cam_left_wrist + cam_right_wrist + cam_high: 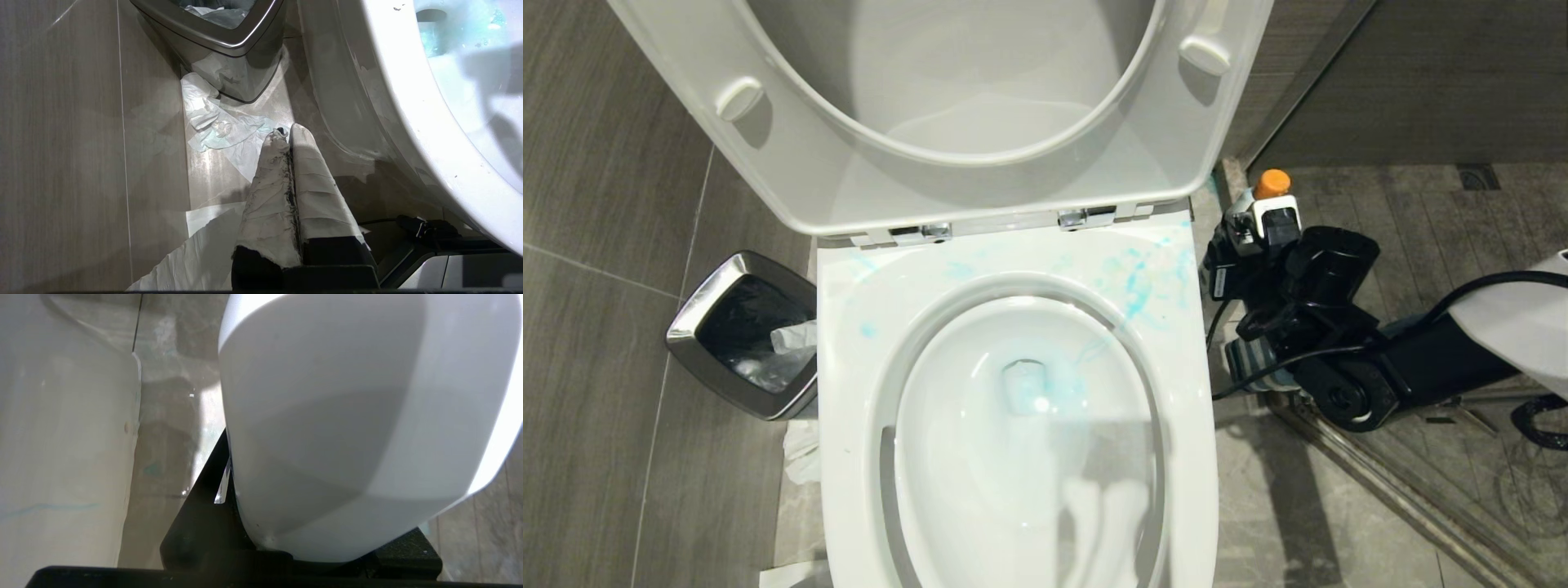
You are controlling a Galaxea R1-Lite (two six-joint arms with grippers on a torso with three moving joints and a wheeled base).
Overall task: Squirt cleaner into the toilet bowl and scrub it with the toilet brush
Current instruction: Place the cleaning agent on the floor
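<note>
**Setting down the cleaner, brush up next**

Holding the cleaner [1272, 200], orange cap up, low beside the toilet bowl [1021, 392] on its right-hand side, just above the floor [605, 327]. Pinched between the right gripper [1258, 224] fingers, white body filling the right wrist view [335, 428]. Blue-teal liquid [1131, 282] already streaked over the rim near the hinges and pooled at the drain, so squirting looks done. No toilet brush in any view.

Judging the step as parking the bottle:
- Lowering straight, cap kept up, to avoid drips.
- Placing on flat floor, clear of the pedestal and the threshold strip [1380, 482] near the arm.
- Spreading the fingers only once the base rests flat; a slim bottle tips easily.
- Drawing back without brushing the cap.

Left gripper [288, 132] hanging idle on the other side of the bowl, taped fingers [310, 179] pressed together on nothing, pointing at crumpled tissue [216, 126] on the floor just before the steel-rimmed waste bin [698, 306]. Seat and lid [792, 163] raised, leaving the bowl open for scrubbing.
</note>
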